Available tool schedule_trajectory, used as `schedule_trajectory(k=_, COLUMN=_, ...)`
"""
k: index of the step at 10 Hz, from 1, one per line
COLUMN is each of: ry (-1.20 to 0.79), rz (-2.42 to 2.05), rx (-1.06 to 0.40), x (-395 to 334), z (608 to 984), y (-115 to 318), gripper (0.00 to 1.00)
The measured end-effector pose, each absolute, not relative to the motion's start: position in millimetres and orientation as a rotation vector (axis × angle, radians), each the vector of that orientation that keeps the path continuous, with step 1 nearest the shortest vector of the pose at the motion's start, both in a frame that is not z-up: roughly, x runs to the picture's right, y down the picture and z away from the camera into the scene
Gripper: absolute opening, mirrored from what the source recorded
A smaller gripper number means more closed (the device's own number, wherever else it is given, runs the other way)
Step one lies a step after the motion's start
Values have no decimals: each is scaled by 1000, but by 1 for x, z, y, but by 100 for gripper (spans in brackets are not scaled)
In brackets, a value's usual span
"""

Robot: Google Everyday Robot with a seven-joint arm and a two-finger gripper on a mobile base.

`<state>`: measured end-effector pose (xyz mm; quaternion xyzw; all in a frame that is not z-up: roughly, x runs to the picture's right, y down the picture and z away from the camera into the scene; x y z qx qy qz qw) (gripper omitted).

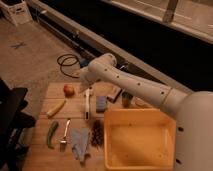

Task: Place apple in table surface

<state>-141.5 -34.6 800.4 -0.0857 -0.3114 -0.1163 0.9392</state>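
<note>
The apple (69,90) is small, round and reddish-orange. It rests on the light wooden slatted table surface (46,153) near its far left corner. My gripper (84,78) is at the end of the white arm, which reaches in from the right. It hovers over the table's far edge, just right of the apple and above it. The arm's wrist hides part of the table behind it.
A large yellow bin (140,141) fills the table's right half. On the table also lie a yellow corn-like item (56,108), a green vegetable (52,134), a white-handled tool (88,101), a blue sponge (101,103), a grey cloth (79,144) and a dark pinecone-like cluster (97,132). A black chair (12,117) stands at the left.
</note>
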Motion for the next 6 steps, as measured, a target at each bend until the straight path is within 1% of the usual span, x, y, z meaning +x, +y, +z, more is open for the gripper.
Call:
schedule_trajectory(k=4, ry=-633, rz=-223, rx=-182, x=-138, z=806, y=-36, gripper=65)
schedule_trajectory(k=6, ry=-652, rz=-210, rx=-193, x=-143, z=837, y=-29, gripper=65)
